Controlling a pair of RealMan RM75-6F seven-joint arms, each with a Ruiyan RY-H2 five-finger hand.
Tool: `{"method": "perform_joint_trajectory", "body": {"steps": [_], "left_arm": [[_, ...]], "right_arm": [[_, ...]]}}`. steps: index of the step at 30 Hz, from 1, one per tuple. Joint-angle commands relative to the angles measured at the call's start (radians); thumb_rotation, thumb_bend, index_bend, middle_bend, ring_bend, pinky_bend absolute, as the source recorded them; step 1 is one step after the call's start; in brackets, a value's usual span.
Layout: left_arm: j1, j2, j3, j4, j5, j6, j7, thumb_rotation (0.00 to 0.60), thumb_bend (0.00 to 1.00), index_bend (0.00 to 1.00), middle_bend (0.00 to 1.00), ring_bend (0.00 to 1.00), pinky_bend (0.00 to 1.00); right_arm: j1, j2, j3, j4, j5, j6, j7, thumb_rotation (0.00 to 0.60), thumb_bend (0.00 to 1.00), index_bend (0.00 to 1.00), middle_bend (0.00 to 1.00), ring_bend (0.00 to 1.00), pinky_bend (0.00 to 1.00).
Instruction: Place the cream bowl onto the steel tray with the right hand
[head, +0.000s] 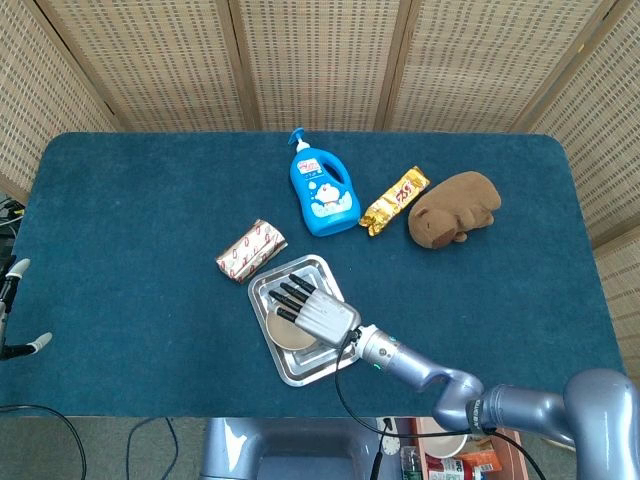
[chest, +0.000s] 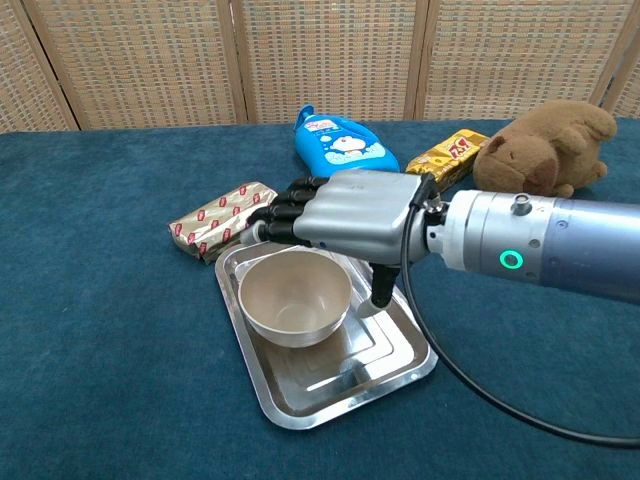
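The cream bowl (head: 285, 331) (chest: 295, 297) stands upright in the steel tray (head: 331, 356) (chest: 372, 365), toward the tray's left half. My right hand (head: 318, 312) (chest: 345, 212) hovers just over the bowl's back right rim. Its fingers (chest: 285, 210) stretch out above the rim and hold nothing, while the thumb points down beside the bowl's right side. Only the tips of my left hand (head: 10, 285) show at the far left edge of the head view, spread apart and holding nothing.
Behind the tray lie a blue pump bottle (head: 320, 190) (chest: 340, 150) and a silver red-print packet (head: 251, 250) (chest: 225, 218). A gold snack bar (head: 394, 200) (chest: 448, 155) and a brown plush animal (head: 455, 208) (chest: 548, 145) sit at the back right.
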Motion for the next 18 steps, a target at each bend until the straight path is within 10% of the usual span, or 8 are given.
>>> {"method": "perform_joint_trajectory", "body": {"steps": [1, 10, 18], "left_arm": [[0.0, -0.001, 0.003, -0.001, 0.003, 0.001, 0.003, 0.6, 0.0, 0.0, 0.0, 0.0, 0.0], [0.001, -0.003, 0.025, -0.018, 0.056, 0.012, 0.01, 0.6, 0.0, 0.0, 0.0, 0.0, 0.0], [0.013, -0.007, 0.042, -0.023, 0.099, 0.043, 0.013, 0.6, 0.0, 0.0, 0.0, 0.0, 0.0]], "right_arm": [[-0.031, 0.052, 0.005, -0.054, 0.007, 0.054, -0.012, 0.6, 0.0, 0.0, 0.0, 0.0, 0.0], [-0.328, 0.334, -0.069, -0.16, 0.048, 0.405, 0.136, 0.6, 0.0, 0.0, 0.0, 0.0, 0.0], [-0.575, 0.379, -0.146, -0.103, 0.103, 0.646, 0.311, 0.6, 0.0, 0.0, 0.0, 0.0, 0.0]]}}
